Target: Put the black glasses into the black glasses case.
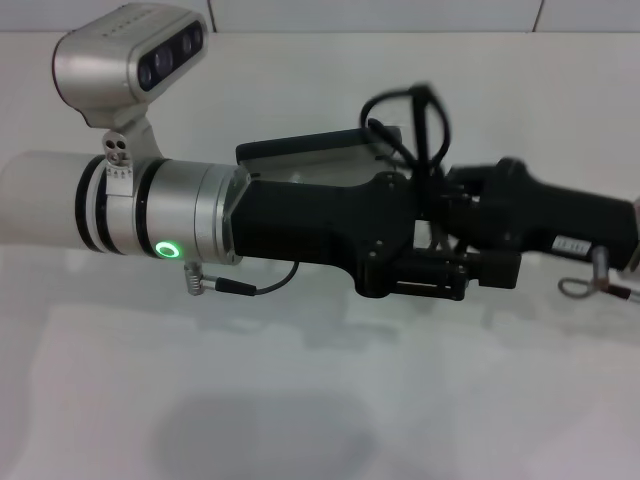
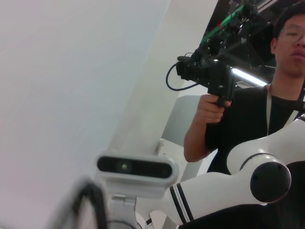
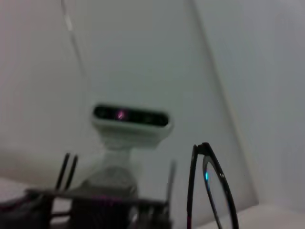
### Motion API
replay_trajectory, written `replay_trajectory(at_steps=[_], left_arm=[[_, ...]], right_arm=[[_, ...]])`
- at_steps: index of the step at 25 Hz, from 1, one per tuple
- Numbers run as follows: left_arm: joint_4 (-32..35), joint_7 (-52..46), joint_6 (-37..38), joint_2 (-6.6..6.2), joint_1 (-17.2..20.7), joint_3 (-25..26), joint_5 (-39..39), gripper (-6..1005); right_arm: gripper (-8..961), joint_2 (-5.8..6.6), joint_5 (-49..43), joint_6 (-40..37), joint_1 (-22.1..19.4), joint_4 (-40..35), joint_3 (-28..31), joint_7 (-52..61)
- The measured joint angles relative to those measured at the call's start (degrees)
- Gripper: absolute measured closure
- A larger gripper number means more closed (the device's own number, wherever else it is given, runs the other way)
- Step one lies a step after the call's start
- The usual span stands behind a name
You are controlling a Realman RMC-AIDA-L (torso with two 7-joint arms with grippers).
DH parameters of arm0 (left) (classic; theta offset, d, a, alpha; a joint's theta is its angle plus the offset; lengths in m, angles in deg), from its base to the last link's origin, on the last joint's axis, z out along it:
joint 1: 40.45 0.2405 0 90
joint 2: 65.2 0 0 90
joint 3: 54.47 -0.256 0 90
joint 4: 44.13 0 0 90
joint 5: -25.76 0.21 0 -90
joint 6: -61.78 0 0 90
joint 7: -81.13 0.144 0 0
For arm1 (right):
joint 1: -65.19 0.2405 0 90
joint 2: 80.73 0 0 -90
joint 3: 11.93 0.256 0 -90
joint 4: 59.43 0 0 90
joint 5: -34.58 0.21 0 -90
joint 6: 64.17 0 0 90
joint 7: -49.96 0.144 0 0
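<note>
In the head view my left gripper point(image 1: 410, 230) reaches in from the left and my right gripper point(image 1: 470, 225) from the right. They meet tip to tip above the white table. The black glasses point(image 1: 405, 115) show as thin black loops sticking up where the two grippers meet. They also show in the right wrist view point(image 3: 214, 191), upright and close to the camera. My right gripper holds them. The black glasses case point(image 1: 310, 145) lies on the table behind my left arm, mostly hidden by it.
The white table point(image 1: 320, 400) spreads below both arms. My left arm's wrist camera point(image 1: 135, 55) stands up at the upper left. A person holding a camera rig point(image 2: 214, 76) stands beyond the table in the left wrist view. Thin cables point(image 1: 595, 285) hang under my right arm.
</note>
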Motion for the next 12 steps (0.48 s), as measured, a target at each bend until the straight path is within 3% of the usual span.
replay_trajectory(at_steps=[4, 12], left_arm=[[0.0, 0.02, -0.03, 0.0, -0.01, 0.01, 0.05, 377], [-0.2, -0.12, -0.03, 0.0, -0.03, 0.02, 0.27, 378]], right_arm=[[830, 0.18, -0.33, 0.0, -0.15, -1.37, -3.53, 0.02], [830, 0.39, -1.66, 0.13, -0.49, -1.81, -3.59, -0.11]])
